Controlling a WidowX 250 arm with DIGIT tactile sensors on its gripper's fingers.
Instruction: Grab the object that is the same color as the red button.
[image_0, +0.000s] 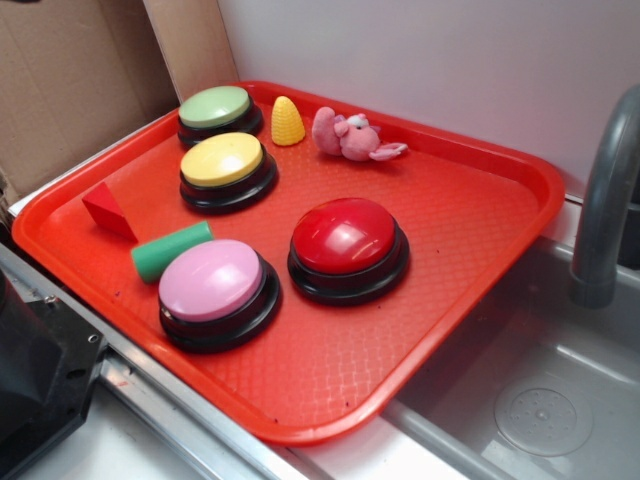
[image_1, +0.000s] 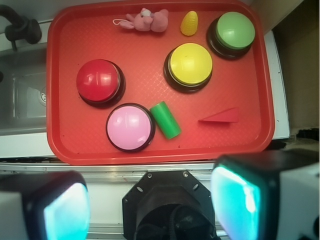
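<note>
Four dome buttons crowd the red tray (image_1: 60, 145), the red button (image_1: 98, 81) toward the sink side, while the red wedge (image_1: 220, 117) lies alone near the opposite rim, bare tray around it, and the claw (image_1: 150, 200) hangs apparently spread, well short.

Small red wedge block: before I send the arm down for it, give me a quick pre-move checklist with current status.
1. Target found: small matte red wedge block near the red tray's edge. Ok.
2. Colour matches the glossy red dome button. Ok.
3. Space around the wedge: apart from the green cylinder and yellow dome button. Ok.
4. Gripper open: pads wide apart, nothing held. Ok.
5. Gripper over the wedge: it sits above the counter off the tray. Not ok.
6. Wedge lying stable: ok.
</note>
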